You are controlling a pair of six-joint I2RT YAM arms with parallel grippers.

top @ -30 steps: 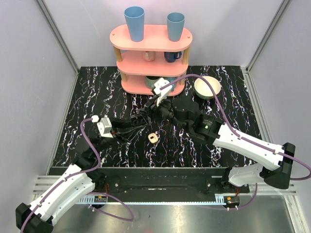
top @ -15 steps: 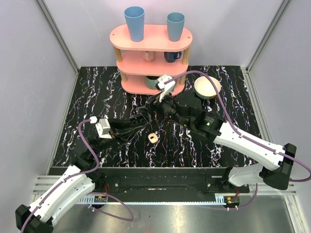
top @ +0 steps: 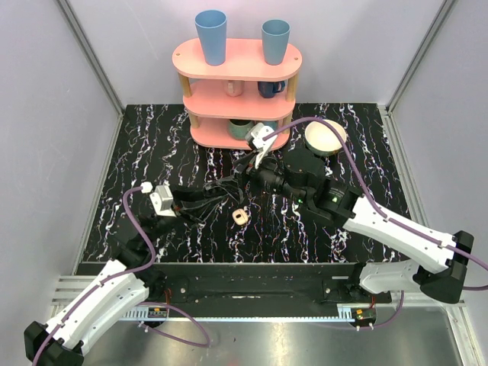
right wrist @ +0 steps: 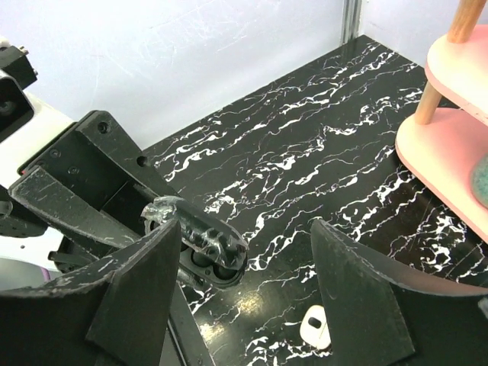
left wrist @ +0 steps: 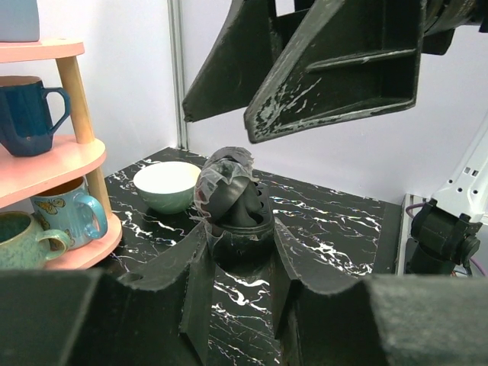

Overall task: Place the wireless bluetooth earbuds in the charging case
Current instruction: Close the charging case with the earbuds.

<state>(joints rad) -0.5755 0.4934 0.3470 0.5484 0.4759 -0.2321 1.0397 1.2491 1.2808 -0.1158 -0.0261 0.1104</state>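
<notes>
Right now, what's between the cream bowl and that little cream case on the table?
The right arm's black wrist stretches across the line from bowl to case; the rest is bare marbled tabletop. The top view shows this.

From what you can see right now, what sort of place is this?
Probably a robot test cell, not a home: two robot arms bolted along a black marbled table, plain panel walls on aluminium posts closing it in, and a pink shelf of cups.

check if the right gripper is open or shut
open: on the right gripper the fingers stand wide apart, gripping nothing
</notes>
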